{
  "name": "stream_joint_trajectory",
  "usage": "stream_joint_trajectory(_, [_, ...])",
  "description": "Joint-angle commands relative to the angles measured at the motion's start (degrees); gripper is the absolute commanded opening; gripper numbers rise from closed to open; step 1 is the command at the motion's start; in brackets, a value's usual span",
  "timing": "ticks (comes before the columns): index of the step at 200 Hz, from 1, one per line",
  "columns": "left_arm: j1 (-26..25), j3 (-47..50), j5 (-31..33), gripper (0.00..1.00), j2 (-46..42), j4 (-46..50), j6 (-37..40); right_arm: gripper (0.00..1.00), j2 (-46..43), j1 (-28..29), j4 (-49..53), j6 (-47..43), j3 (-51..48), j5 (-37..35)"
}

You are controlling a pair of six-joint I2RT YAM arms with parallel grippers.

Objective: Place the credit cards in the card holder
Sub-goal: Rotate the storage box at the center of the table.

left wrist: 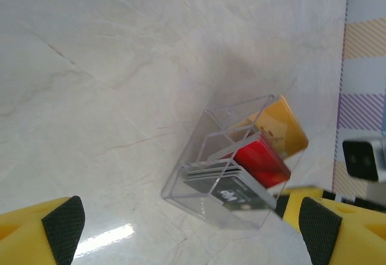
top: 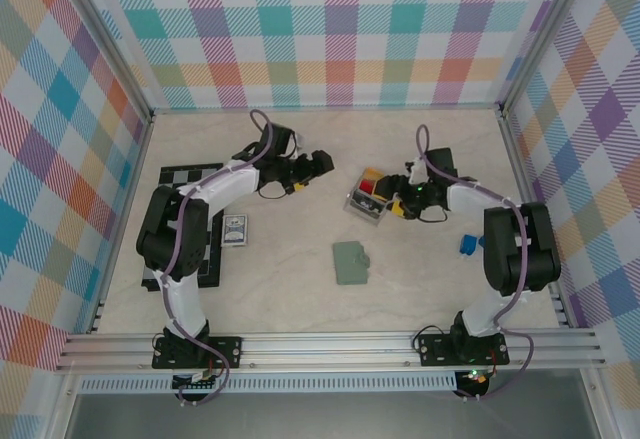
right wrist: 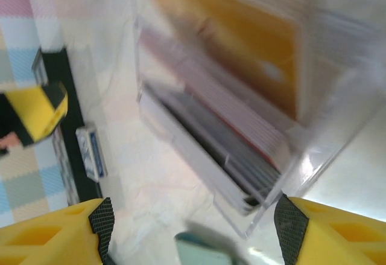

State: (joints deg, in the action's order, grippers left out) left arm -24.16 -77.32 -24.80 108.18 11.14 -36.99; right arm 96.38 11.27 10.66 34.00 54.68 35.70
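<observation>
Walls (top: 340, 29): pastel plaid panels on three sides, held in a metal frame.
Table (top: 300, 289): pale, marble-look top with faint grey veins; glossy, with a glare patch in the left wrist view.
Rail (top: 330, 344): aluminium bars along the near edge, with both arm bases bolted to them.
Chessboard (top: 190, 174): black and white, lying flat at the left, partly under the left arm.
Left arm (top: 175, 229): white and black, reaching to the middle of the table.
Right arm (top: 515, 244): the same build, reaching left toward the tray.
Tray (top: 365, 204): clear plastic with dividers, near the table's centre, between the two claws.
Holder (top: 351, 262): sage green, lying flat on bare table, nearer than the tray and apart from it.
Pack (top: 234, 230): small, blue-patterned, beside the chessboard's right edge.
Blue block (top: 467, 245): tiny, near the right arm.
Cards (left wrist: 259, 162): standing on edge in the tray's slots; orange at the back, red in the middle, dark grey in front.
Left claw (top: 318, 162): spread wide, holding nothing, left of the tray.
Right claw (right wrist: 193, 226): spread apart, holding nothing, close to the tray's right side.
</observation>
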Motion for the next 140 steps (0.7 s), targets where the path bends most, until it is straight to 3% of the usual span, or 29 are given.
stream_joint_trajectory(1, [0.52,2.15,1.70,0.94,-1.75,-2.88,-1.45,0.73,-1.47,3.57,-0.39,-0.13,0.91,4.11])
stream_joint_trajectory(19, [0.52,2.92,0.71,0.93,-1.44,-4.04,-2.64,0.74,-3.36,4.19,4.19,-2.21,3.33,-0.02])
stream_joint_trajectory(42, [0.51,4.18,-1.09,0.93,-1.04,-6.67,-4.65,0.76,-4.47,3.23,13.48,-8.03,10.74,-14.81])
stream_joint_trajectory(66, [-0.07,5.21,-2.50,0.94,-0.33,-9.19,-7.42,0.81,0.13,0.93,18.67,-10.70,19.97,-20.14])
stream_joint_trajectory(104, [-2.06,5.03,-4.28,0.94,1.91,-11.56,-10.78,0.82,11.69,-0.54,22.23,-12.55,31.45,-13.61])
stream_joint_trajectory(140, [-3.97,5.49,-3.70,0.94,3.05,-12.70,-13.17,0.82,18.65,-0.50,23.60,-12.38,35.14,-6.39])
